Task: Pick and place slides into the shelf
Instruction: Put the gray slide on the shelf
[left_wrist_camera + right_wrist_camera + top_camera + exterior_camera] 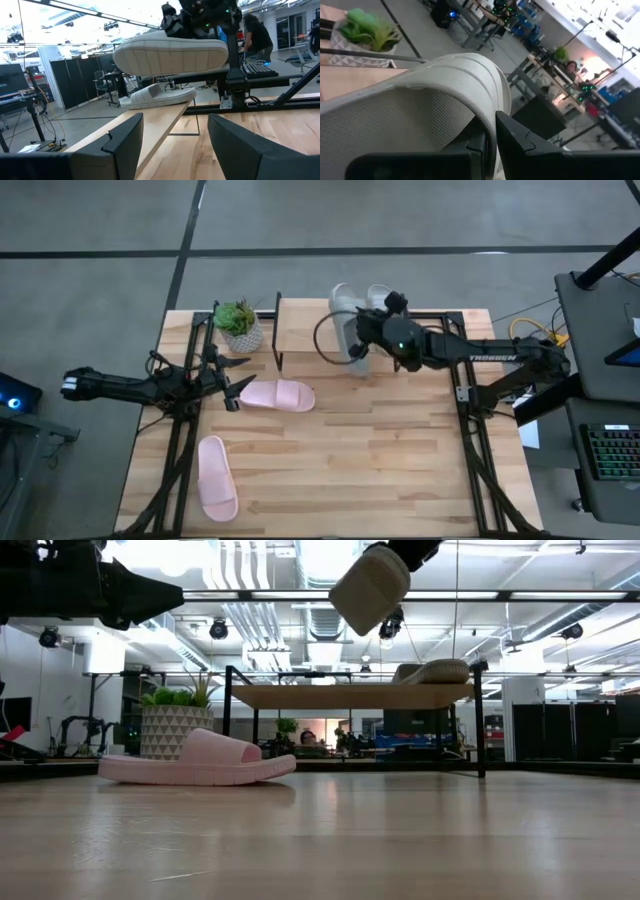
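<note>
One grey-green slide (pixel 343 320) hangs in the air over the shelf (pixel 303 330), held by my right gripper (pixel 362 335); the low view shows that slide (pixel 370 588) tilted, well above the top board (pixel 350 696). The second grey-green slide (pixel 432 671) rests sole-down on the board's right end. One pink slide (pixel 278 394) lies on the table in front of the shelf, the other pink slide (pixel 216 477) nearer the near-left corner. My left gripper (pixel 235 380) hovers open beside the first pink slide, touching nothing. My right gripper is shut on the grey-green slide's wide strap (pixel 470 95), pinching the strap's edge between the two fingers (pixel 520 140). The slide is lifted clear and tilted on its side, its ribbed sole (pixel 170 55) facing the table's left side.
A potted plant (pixel 238 325) stands at the shelf's left end, near the far-left corner. Black metal frames run along the table's left (pixel 180 440) and right (pixel 480 460) sides. Bare wood lies in the middle and near-right part (pixel 380 470).
</note>
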{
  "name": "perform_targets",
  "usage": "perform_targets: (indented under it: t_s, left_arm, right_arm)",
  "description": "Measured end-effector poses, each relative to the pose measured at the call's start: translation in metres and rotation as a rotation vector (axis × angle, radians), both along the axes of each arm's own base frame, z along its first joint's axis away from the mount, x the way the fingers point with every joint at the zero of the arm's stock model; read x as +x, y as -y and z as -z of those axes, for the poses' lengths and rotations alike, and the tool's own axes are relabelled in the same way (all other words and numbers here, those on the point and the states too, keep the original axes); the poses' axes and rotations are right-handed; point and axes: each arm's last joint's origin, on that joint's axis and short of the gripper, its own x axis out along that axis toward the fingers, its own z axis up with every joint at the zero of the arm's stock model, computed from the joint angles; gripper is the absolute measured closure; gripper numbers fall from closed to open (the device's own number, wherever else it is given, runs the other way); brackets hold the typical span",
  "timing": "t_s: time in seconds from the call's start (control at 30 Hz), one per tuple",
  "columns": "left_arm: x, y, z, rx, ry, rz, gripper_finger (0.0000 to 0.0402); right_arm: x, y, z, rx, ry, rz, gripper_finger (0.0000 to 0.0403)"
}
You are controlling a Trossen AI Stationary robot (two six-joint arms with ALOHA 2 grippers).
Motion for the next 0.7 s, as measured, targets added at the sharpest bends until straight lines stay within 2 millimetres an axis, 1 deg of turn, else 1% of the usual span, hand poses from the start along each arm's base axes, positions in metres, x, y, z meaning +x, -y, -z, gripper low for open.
perform_targets:
  t_s: [0.13, 0.27, 0.5, 0.7]
  left_arm:
    - [0.0, 0.0, 0.0, 0.0, 0.0, 0.0, 0.0194]
    - [0.0, 0.0, 0.0, 0.0, 0.0, 0.0, 0.0194]
    - [0.0, 0.0, 0.0, 0.0, 0.0, -0.002, 0.0194]
    - [0.0, 0.0, 0.0, 0.0, 0.0, -0.003, 0.0194]
  right_arm:
    - [0.0, 0.014, -0.003, -0.001, 0.006, 0.026, 0.0375]
    - [0.003, 0.024, 0.002, -0.005, -0.023, 0.055, 0.0375]
    - [0.008, 0.036, 0.01, -0.018, -0.081, 0.077, 0.0375]
    - [0.009, 0.043, 0.011, -0.019, -0.104, 0.022, 0.0375]
